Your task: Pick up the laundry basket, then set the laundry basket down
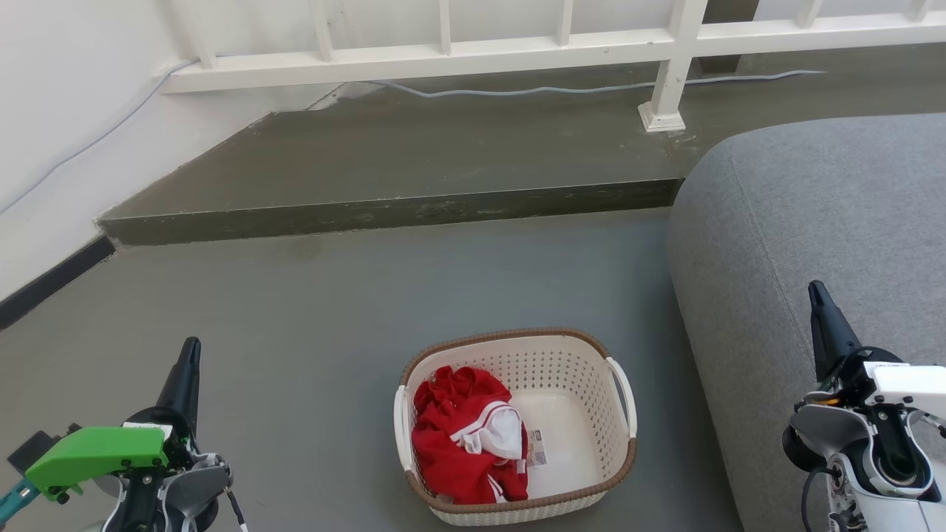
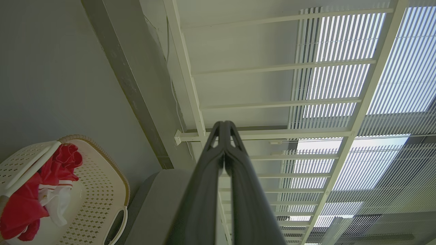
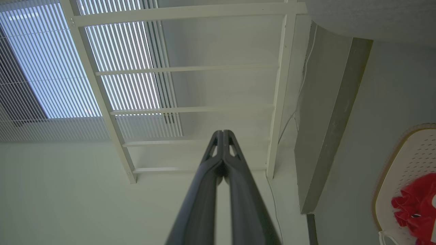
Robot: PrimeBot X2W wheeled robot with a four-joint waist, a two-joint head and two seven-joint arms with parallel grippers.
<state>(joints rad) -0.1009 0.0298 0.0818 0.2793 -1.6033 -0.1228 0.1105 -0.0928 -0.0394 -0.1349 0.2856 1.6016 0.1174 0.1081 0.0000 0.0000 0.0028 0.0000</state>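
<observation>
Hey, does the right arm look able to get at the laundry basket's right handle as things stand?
Probably yes: the right gripper, shut and empty, hangs by the sofa beside the laundry basket, and nothing lies over that handle.

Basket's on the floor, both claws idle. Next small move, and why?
Probably bring both claws down and inward toward the side handles of the laundry basket, opening them en route. The left claw and right claw are shut, empty and wide of it on either side; it rests on the floor.
</observation>
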